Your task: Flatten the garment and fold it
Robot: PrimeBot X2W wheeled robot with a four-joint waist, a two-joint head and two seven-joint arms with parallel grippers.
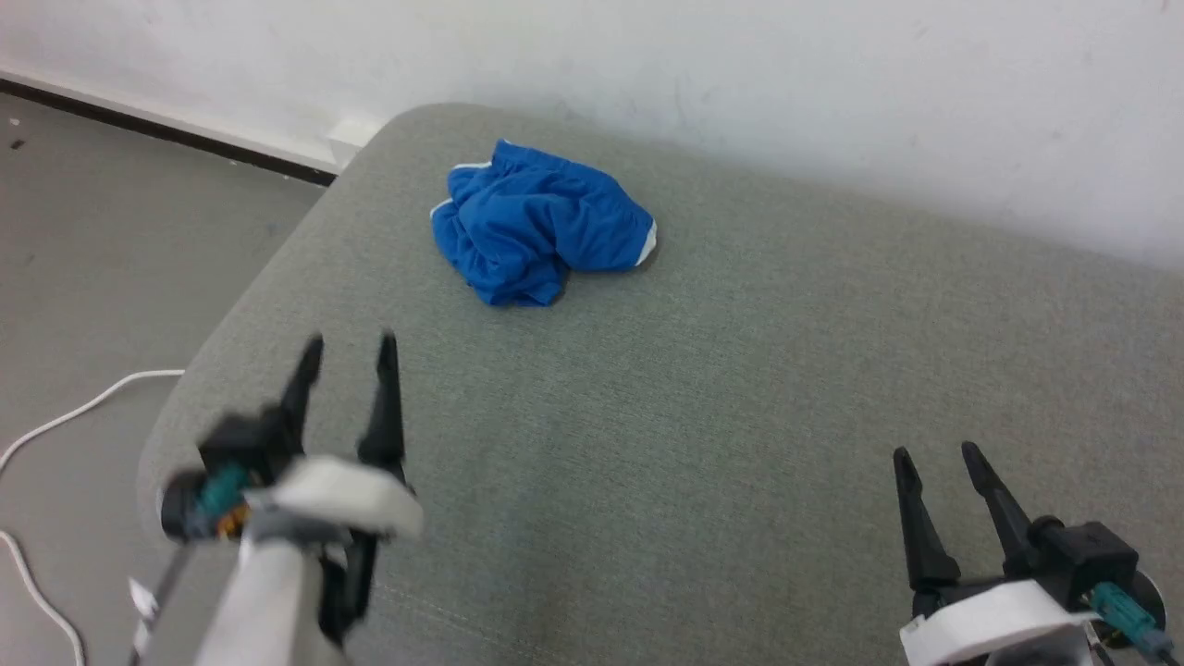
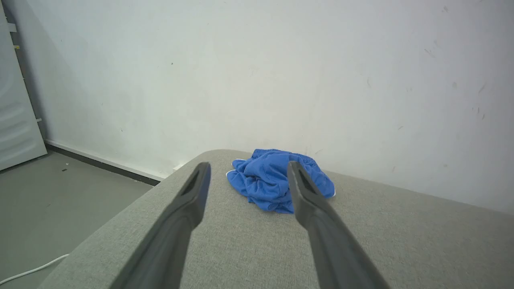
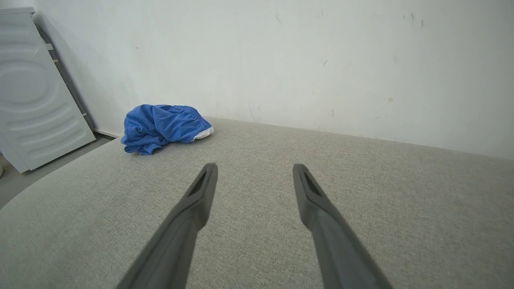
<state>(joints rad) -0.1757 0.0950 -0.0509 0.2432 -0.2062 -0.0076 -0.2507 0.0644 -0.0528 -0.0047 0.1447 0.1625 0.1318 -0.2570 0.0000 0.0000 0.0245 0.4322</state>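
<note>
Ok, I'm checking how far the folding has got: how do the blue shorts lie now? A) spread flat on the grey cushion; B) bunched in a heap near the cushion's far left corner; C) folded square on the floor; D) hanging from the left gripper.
B: the garment sits crumpled near the far corner of the grey cushion, left gripper and right gripper both open, clear of it.

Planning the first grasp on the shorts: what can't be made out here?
Garment: crumpled; its own folds hide leg openings, all views.
Left gripper: blurred, head view.
Its finger covers part of the garment, left wrist view.
White cable: cut off by left edge, head view.
</note>
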